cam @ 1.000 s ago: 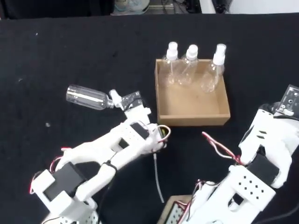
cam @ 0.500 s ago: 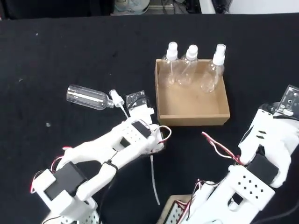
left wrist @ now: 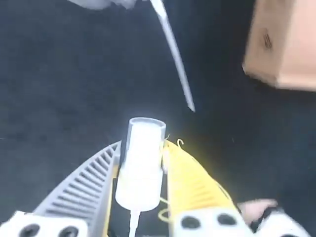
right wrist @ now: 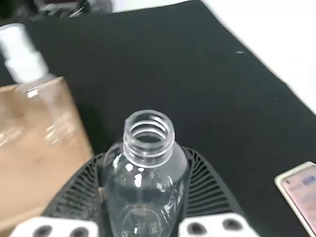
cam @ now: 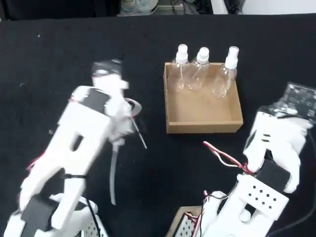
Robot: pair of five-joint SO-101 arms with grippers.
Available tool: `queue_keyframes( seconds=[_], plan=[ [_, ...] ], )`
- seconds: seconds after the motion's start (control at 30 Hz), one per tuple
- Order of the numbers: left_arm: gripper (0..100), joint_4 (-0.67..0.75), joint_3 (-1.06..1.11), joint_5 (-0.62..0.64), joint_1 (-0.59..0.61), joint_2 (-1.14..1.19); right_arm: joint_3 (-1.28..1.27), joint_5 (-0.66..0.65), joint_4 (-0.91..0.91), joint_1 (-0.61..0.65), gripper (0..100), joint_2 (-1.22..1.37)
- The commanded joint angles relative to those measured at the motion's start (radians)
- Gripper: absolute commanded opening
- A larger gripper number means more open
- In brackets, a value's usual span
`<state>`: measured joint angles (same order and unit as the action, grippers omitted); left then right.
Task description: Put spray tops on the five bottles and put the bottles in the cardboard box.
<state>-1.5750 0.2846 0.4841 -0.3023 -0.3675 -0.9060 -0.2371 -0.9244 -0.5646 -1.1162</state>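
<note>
My left gripper [left wrist: 140, 143] is shut on a white spray top [left wrist: 140, 165], whose long tube [cam: 113, 173] hangs down beside the left arm [cam: 81, 123]. Another spray top's thin tube [left wrist: 175, 64] lies on the black table ahead of it, left of the cardboard box [cam: 202, 123]. Three capped bottles [cam: 199, 69] stand along the box's far wall. My right gripper [right wrist: 148, 153] is shut on a clear bottle [right wrist: 148, 143] with an open threaded neck. It is right of the box [right wrist: 34, 128], where the right arm [cam: 271, 148] stands.
A flat phone-like object [right wrist: 301, 190] lies near the table's light edge beyond the right gripper. A perforated board [cam: 185, 224] sits at the front edge between the arms. Red wires [cam: 224, 155] loop off the right arm near the box's front corner.
The left arm has lifted and swung left, away from the box, carrying the spray top; it now covers the bottle that lay on the table. The right arm shifted slightly with its bottle.
</note>
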Motion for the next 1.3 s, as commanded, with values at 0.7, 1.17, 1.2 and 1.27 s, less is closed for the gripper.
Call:
queue_keyframes(
  seconds=[0.7, 1.17, 1.2, 1.27],
  plan=[
    [3, 0.505, -0.033, -0.052, 0.642, -0.186, -0.289, 0.163, 0.377, 1.257, 1.1, -0.021],
    [3, 0.798, 0.084, -0.052, 0.44, -0.491, -0.441, 0.239, 0.549, 1.359, 1.1, -0.022],
    [3, 0.829, 0.107, -0.052, 0.423, -0.506, -0.443, 0.239, 0.548, 1.366, 1.1, -0.022],
    [3, 0.879, 0.14, -0.055, 0.394, -0.551, -0.444, 0.239, 0.548, 1.37, 1.1, -0.022]
  ],
)
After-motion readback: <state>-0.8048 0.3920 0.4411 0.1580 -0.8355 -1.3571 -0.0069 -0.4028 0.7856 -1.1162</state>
